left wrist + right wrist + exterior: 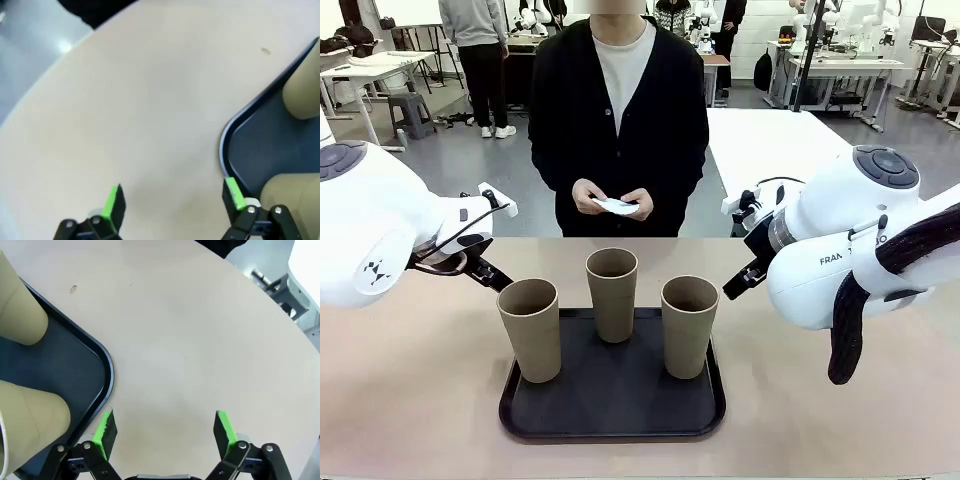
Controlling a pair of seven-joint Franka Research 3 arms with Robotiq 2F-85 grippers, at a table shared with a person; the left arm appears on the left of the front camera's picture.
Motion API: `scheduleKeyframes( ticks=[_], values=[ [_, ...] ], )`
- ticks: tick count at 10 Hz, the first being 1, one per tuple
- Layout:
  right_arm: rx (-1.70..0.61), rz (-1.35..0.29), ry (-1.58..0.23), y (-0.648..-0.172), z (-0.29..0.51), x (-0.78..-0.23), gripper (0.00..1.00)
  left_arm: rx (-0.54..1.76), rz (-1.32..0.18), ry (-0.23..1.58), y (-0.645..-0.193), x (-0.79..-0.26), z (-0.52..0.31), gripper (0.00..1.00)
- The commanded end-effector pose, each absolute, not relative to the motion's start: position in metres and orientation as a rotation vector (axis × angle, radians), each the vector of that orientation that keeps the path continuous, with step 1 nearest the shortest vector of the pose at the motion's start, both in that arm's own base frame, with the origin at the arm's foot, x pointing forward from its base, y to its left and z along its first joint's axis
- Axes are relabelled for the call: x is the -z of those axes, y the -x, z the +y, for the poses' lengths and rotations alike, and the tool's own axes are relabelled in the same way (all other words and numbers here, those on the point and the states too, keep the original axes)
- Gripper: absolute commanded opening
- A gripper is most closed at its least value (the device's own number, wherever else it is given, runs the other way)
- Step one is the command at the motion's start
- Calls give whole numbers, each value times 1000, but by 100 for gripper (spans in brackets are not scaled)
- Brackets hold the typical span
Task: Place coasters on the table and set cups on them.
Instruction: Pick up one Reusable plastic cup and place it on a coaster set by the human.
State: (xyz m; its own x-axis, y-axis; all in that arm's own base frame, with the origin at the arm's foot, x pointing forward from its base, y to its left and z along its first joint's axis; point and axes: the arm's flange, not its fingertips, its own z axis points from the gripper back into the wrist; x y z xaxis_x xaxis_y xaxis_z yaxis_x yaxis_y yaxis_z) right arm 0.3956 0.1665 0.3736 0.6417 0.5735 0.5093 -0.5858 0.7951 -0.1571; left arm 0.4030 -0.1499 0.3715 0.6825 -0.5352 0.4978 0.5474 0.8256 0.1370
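Table (410, 400) beige | black tray (620, 395) carries three cups (612, 292) | left gripper (172, 192) and right gripper (165, 422) spread apart | grey floor (470, 175) behind

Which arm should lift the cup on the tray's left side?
Left. The left arm holds open jaws beside the tray rim by that cup; the right arm is beyond the tray.

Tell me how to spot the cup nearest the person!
Find the black rounded-square tray on the beige table. Three tall tan-brown cups stand on it; take the middle cup. It alone stands at the far edge, behind its neighbours.
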Motion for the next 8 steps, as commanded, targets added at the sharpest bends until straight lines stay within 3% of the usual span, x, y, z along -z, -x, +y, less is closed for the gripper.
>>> scheduleKeyframes(
  ticks=[1,8],
  values=[
    [-661,-572,-23,-396,166,-374,100,607,-551,23,-403,-372,-150,100],
    [-661,-572,-23,-396,166,-374,100,607,-551,23,-403,-372,-150,100]
  ],
)
